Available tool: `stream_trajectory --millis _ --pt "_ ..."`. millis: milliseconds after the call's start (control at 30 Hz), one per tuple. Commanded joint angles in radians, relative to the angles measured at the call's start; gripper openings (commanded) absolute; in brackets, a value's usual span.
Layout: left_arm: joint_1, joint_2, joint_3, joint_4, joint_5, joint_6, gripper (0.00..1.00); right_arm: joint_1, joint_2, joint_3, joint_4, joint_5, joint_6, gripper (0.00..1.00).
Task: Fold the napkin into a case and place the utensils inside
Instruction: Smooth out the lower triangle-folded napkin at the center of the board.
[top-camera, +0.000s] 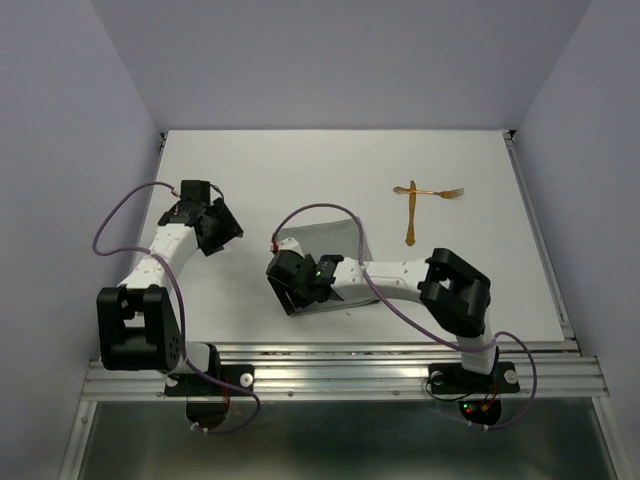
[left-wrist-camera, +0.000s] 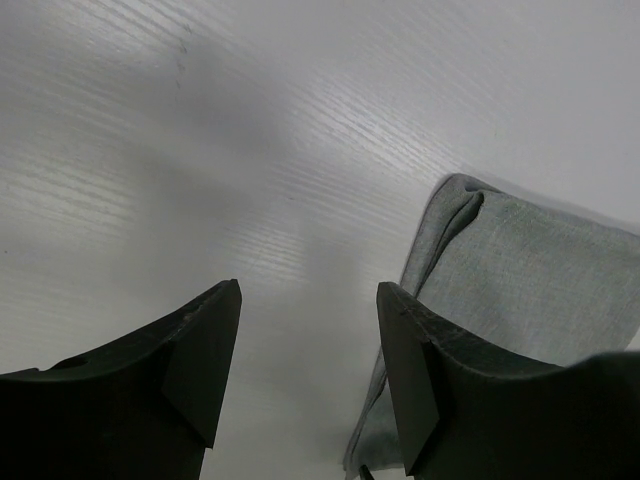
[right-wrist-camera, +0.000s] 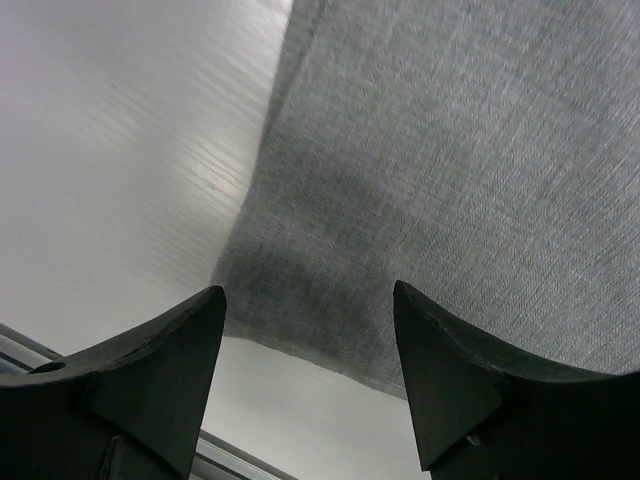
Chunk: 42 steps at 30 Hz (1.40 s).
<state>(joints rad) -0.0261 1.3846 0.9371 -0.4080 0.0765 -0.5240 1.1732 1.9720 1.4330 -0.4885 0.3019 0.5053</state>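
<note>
The grey napkin (top-camera: 325, 240) lies flat mid-table, partly under my right arm. It shows in the left wrist view (left-wrist-camera: 520, 270) with a folded, rumpled near corner, and in the right wrist view (right-wrist-camera: 450, 160) with its near corner below the jaws. My right gripper (top-camera: 288, 282) is open and empty, hovering over the napkin's near-left corner (right-wrist-camera: 310, 330). My left gripper (top-camera: 222, 230) is open and empty over bare table, left of the napkin (left-wrist-camera: 308, 330). Two golden utensils (top-camera: 415, 205) lie crossed at the far right, one a fork (top-camera: 440, 192).
The white table (top-camera: 250, 170) ends in a metal rail (top-camera: 330, 375) at the near edge, seen also in the right wrist view (right-wrist-camera: 30, 345). Grey walls enclose the back and sides.
</note>
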Motion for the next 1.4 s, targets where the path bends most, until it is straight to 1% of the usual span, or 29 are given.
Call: stream_trajectory --millis 0,167,267,300,333,500,700,767,867,900,967,1100,1200,1233,1367 --pt "0.002 0.010 0.000 0.011 0.000 0.019 0.68 0.009 0.007 -0.033 0.041 -0.020 0.018 0.73" --pt "0.002 0.005 0.002 0.017 -0.004 0.018 0.68 0.034 0.048 -0.011 0.019 0.039 0.001 0.75" --pt "0.002 0.007 0.003 0.018 -0.007 0.016 0.68 0.034 0.059 -0.031 0.027 0.045 0.012 0.73" --pt "0.002 0.007 0.005 0.018 -0.006 0.015 0.68 0.034 0.059 -0.037 0.028 0.048 0.018 0.69" --pt "0.002 0.005 0.003 0.017 -0.004 0.016 0.68 0.034 0.056 -0.046 0.027 0.057 0.022 0.68" --pt "0.002 0.002 0.006 0.023 -0.006 0.015 0.68 0.034 -0.011 -0.129 0.027 0.118 0.033 0.68" --pt "0.002 0.022 0.032 0.023 -0.004 0.019 0.68 0.034 -0.102 -0.152 0.054 0.132 -0.019 0.69" --pt "0.002 0.028 0.038 0.023 -0.004 0.022 0.68 0.034 -0.127 -0.122 0.057 0.149 -0.021 0.70" --pt "0.002 0.034 0.045 0.028 -0.003 0.022 0.68 0.034 -0.128 -0.079 0.057 0.190 -0.020 0.75" --pt "0.002 0.036 0.043 0.028 -0.001 0.022 0.68 0.034 -0.115 -0.045 0.057 0.210 -0.031 0.77" --pt "0.002 0.037 0.043 0.029 0.002 0.022 0.68 0.013 -0.088 -0.010 0.057 0.220 -0.040 0.79" --pt "0.002 0.041 0.029 0.038 0.023 0.022 0.68 -0.044 -0.038 0.066 0.059 0.195 -0.060 0.79" --pt "0.002 0.037 0.026 0.040 0.019 0.032 0.68 -0.064 0.014 0.138 0.054 0.187 -0.096 0.83" --pt "0.002 0.034 0.023 0.040 0.016 0.032 0.68 -0.079 0.042 0.173 0.054 0.178 -0.117 0.86" --pt "0.002 0.037 0.019 0.051 0.016 0.030 0.68 -0.110 0.132 0.274 0.048 0.171 -0.155 0.89"
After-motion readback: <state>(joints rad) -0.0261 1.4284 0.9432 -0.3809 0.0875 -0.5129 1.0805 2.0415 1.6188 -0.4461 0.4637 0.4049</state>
